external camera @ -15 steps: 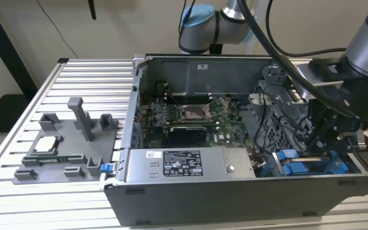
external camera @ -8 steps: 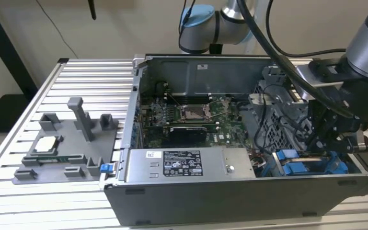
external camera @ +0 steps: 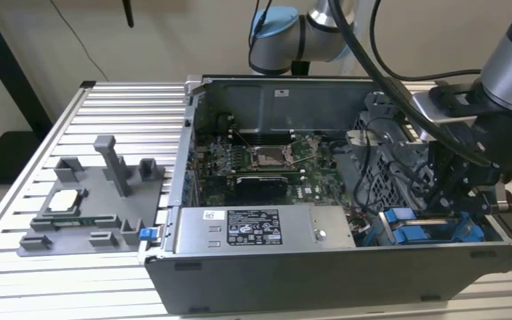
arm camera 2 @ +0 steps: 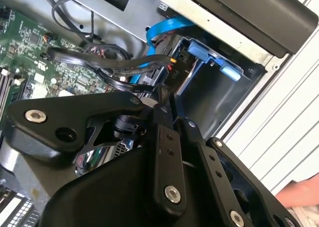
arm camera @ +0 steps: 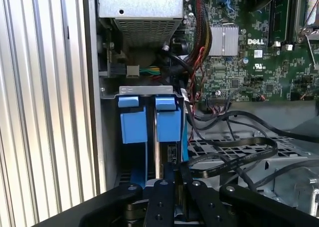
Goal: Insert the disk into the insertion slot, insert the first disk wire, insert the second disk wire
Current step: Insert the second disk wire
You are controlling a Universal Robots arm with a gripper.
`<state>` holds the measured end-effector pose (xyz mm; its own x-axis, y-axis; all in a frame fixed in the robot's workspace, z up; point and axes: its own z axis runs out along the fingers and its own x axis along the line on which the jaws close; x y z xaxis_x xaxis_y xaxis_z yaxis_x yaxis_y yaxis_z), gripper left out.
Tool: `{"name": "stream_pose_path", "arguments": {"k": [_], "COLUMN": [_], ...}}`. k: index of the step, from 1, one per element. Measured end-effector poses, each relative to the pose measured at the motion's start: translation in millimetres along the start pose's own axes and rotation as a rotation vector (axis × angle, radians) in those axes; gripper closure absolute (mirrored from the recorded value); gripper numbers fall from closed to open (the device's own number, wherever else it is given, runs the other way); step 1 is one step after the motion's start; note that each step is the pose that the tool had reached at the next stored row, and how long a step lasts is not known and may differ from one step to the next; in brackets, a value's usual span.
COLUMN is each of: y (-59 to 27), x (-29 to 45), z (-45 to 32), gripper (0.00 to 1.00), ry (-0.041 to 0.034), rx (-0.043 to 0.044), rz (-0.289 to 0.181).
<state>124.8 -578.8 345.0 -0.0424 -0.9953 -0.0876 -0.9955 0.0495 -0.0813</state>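
In the first wrist view two blue carriers stand side by side in the insertion slot (arm camera: 139, 91) of the metal drive cage. The disk (arm camera: 168, 119) is the one in line with my gripper (arm camera: 175, 171). The fingers are pressed together on a thin black wire plug (arm camera: 172, 154) right at the disk's end. In the second wrist view the gripper (arm camera 2: 163, 95) tip holds that plug against the bay beside the blue tab (arm camera 2: 202, 55). In the exterior view the gripper (external camera: 450, 210) reaches down into the case's front corner on that view's right, by the disk (external camera: 412, 235).
Black flat cables (arm camera: 234, 147) and a blue cable (arm camera 2: 164, 27) loop beside the cage. The power supply (external camera: 265, 229) and motherboard (external camera: 265, 160) fill the open case. A grey fixture plate (external camera: 87, 207) lies on the slatted table. A person's hand (arm camera 2: 299, 194) shows beyond the case wall.
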Motion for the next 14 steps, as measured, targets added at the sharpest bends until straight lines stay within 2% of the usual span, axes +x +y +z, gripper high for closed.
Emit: {"name": "stream_pose_path", "arguments": {"k": [14], "y": [0.2], "x": [0.3], "z": [3.4], "gripper": [1.0], "ry": [-0.0009], "rx": [0.002], "rz": [0.0]}}
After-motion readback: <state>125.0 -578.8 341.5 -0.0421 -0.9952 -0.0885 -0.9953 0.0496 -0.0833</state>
